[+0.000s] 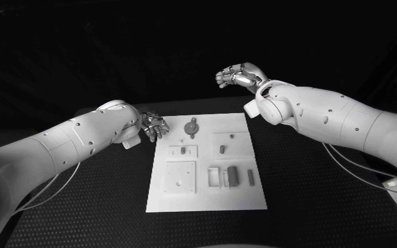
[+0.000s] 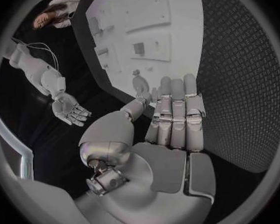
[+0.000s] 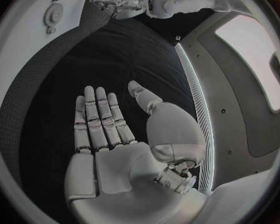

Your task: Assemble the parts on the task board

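Observation:
The white task board (image 1: 207, 202) lies flat in the middle of the black table. Small grey parts sit on it: a round keyhole-shaped piece (image 1: 192, 127) at the far end, a dark block (image 1: 232, 175) and a slim peg (image 1: 250, 178) near the right side. My left hand (image 1: 153, 124) hovers just off the board's far left corner, fingers curled and empty (image 2: 174, 117). My right hand (image 1: 240, 76) is raised beyond the board's far right corner, palm flat with nothing in it (image 3: 109, 129). The board (image 2: 146, 15) lies ahead of the left fingers.
The board carries raised square plates (image 1: 179, 177) and shallow recesses (image 1: 217, 177). Black textured table (image 1: 314, 202) surrounds it on all sides. Thin cables (image 1: 355, 165) trail off the right arm onto the table at the right.

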Available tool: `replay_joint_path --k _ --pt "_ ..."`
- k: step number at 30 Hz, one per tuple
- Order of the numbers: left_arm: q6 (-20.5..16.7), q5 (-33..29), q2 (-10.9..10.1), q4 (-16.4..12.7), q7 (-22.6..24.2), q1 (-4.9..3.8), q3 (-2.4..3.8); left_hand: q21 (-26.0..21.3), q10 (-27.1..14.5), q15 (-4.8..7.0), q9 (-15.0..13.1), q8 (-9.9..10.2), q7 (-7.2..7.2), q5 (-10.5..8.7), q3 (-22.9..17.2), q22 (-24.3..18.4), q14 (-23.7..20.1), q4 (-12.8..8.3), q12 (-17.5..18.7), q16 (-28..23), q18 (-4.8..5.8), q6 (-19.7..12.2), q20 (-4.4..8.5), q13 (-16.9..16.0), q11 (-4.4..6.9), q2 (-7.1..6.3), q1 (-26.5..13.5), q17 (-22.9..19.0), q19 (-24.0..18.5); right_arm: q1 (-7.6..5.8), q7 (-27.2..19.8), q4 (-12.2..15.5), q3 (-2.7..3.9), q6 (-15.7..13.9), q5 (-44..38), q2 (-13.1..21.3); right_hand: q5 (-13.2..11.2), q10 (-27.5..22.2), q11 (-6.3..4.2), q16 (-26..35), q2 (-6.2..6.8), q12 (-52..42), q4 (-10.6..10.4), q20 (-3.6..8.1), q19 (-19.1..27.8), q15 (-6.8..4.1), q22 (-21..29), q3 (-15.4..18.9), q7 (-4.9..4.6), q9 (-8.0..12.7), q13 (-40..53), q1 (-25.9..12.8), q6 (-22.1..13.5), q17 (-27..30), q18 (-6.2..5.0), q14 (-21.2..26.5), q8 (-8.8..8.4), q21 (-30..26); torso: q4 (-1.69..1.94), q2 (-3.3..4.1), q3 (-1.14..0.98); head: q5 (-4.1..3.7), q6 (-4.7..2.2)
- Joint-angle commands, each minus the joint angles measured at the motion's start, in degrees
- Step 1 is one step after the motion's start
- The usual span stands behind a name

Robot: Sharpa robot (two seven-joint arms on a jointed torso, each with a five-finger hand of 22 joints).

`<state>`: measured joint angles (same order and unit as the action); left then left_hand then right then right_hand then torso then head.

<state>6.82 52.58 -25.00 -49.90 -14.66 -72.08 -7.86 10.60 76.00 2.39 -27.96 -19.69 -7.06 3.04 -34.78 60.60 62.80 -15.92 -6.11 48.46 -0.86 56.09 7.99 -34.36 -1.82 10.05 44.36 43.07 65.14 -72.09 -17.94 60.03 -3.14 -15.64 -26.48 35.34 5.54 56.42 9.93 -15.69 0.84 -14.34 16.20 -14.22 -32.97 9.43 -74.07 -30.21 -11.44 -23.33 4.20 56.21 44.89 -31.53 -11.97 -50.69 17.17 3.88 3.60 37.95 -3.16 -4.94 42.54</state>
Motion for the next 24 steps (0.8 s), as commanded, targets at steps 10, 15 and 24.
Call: replay_joint_path --k 10,15,24 --pt "-3.30 0.46 -2.29 -7.54 -6.17 -1.11 -0.42 0.21 1.58 0.58 -0.35 -0.59 0.32 -0.25 -3.77 1.54 1.21 -0.45 0.36 1.14 0.67 1.26 0.45 -1.02 0.35 0.02 -3.29 0.06 1.47 0.51 -0.10 -0.15 -0.04 1.65 -0.46 -0.25 -0.06 0.56 0.01 -0.36 0.64 0.27 0.00 -0.15 0.21 0.29 -0.01 0.36 -0.64 0.09 0.00 -0.12 0.02 0.10 -0.38 0.09 0.28 -0.13 0.41 -1.06 0.69 0.44 0.87" --pt "-3.72 1.72 -2.96 -9.68 -6.61 -1.04 -1.04 0.38 2.10 0.77 -0.49 -0.79 0.51 -0.25 -3.82 1.94 1.66 -0.38 0.14 1.55 0.62 1.68 0.62 -1.31 0.58 0.32 -4.36 0.14 1.94 0.54 -0.05 -0.12 -0.06 1.68 -0.46 -0.13 -0.06 0.57 0.01 -0.36 0.65 0.28 0.00 -0.15 0.21 0.30 -0.01 0.36 -0.64 0.09 0.00 -0.13 0.01 0.10 -0.38 0.10 0.28 -0.14 0.43 -1.03 0.64 0.31 1.06" --pt "-4.31 3.97 -3.26 -11.26 -6.52 -0.49 -3.52 0.55 2.58 1.11 -0.66 -0.92 0.75 -0.23 -4.51 2.85 2.07 -0.57 -0.19 2.36 0.61 2.14 0.95 -1.67 0.86 0.74 -6.19 0.29 2.45 0.54 -0.04 0.18 -0.06 1.72 -0.49 0.03 -0.06 0.55 0.03 -0.35 0.70 0.33 -0.06 -0.16 0.25 0.32 -0.01 0.39 -0.67 0.12 -0.01 -0.21 -0.04 0.13 -0.37 0.14 0.26 -0.15 0.44 -0.97 0.66 0.19 1.42"
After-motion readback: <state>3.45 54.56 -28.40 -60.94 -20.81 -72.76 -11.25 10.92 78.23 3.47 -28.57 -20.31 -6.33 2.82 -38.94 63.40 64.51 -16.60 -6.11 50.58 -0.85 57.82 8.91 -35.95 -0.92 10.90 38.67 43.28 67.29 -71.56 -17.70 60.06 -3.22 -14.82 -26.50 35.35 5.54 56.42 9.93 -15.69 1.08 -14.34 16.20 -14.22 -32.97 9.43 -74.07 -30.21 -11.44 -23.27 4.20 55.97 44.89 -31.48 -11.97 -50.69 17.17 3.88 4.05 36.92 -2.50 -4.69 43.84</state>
